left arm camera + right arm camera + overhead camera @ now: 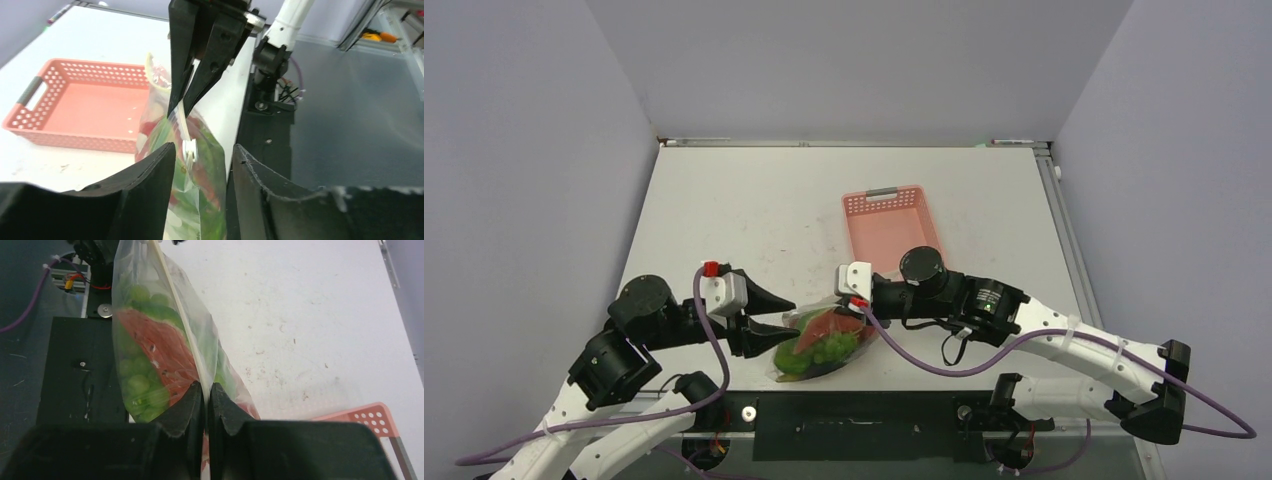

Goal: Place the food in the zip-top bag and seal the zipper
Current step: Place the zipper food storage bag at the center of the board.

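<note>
The clear zip-top bag (824, 342) hangs on edge above the table's near side. Food shows through it: a red piece (155, 347) and green pieces (140, 385); other pieces cannot be made out. My right gripper (851, 303) is shut on the zipper (175, 295) at the bag's right end, and its jaws (206, 387) pinch the strip. My left gripper (784, 325) is open, its fingers on either side of the bag's left end (203, 147) without pinching it. A small white slider (189, 150) sits on the zipper between them. The right gripper also shows in the left wrist view (178, 107).
The pink slotted basket (894, 225) stands empty behind the bag, right of centre; it also shows in the left wrist view (75, 100). A black base plate (864, 410) runs along the table's near edge in front of the bag. Grey walls close the left, back and right.
</note>
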Available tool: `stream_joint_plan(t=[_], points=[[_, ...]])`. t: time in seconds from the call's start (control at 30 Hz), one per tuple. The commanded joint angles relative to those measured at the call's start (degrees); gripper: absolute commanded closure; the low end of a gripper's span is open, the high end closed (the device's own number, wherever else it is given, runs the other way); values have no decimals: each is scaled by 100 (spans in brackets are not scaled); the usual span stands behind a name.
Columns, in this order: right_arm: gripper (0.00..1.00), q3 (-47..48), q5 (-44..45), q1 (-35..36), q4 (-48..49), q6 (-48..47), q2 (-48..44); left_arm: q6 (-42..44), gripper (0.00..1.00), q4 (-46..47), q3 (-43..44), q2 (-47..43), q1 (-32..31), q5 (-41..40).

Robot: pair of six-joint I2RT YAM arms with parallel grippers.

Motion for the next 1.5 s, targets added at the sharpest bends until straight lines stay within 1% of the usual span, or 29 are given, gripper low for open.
stream_joint_plan(t=[0.0,0.07,0.13,0.23,0.27,0.3,0.33,0.4,0.6,0.8,0.87,1.03,1.13,1.23,1.3,1.4,1.47], points=[[95,530,436,95,694,-15,-42,24,51,222,-91,-104,-18,-657],[95,613,591,123,699,-72,74,26,41,242,-157,-162,-14,-1016],[95,744,804,150,674,-157,207,58,34,261,-229,-239,-16,-1321],[95,933,1030,158,699,-307,408,60,18,373,-365,-371,-13,-1828],[95,996,1123,163,713,-349,488,55,12,445,-428,-441,-16,-2071],[95,1087,1214,170,717,-390,581,21,1,537,-506,-548,-16,-2327],[95,1175,1308,171,725,-430,685,-11,4,625,-589,-634,-13,-2641],[95,1340,1496,164,784,-514,883,-83,4,830,-780,-833,-18,-3187],[95,1858,2071,155,970,-893,1550,-57,4,963,-1045,-1266,-6,-4376],[95,2371,2566,-27,1236,-1271,2307,-103,4,923,-1237,-1531,5,-5184],[95,2517,2581,-122,1432,-1415,2556,-126,4,923,-1281,-1636,15,-5363],[95,3007,2803,-417,1874,-1872,3272,-173,4,962,-1389,-1813,36,-5536],[95,3417,2658,-749,2089,-1915,3710,-204,4,1027,-1447,-1838,46,-5391],[95,3727,2656,-962,2588,-2134,4121,-220,4,1046,-1456,-1805,89,-5218],[95,3881,2591,-1041,2891,-2051,4439,-237,4,1046,-1455,-1786,128,-5157],[95,3921,2561,-1026,3093,-1935,4771,-260,4,1044,-1465,-1787,177,-5114],[95,3691,2557,-939,3104,-1866,4866,-273,4,1017,-1473,-1814,190,-5103]])
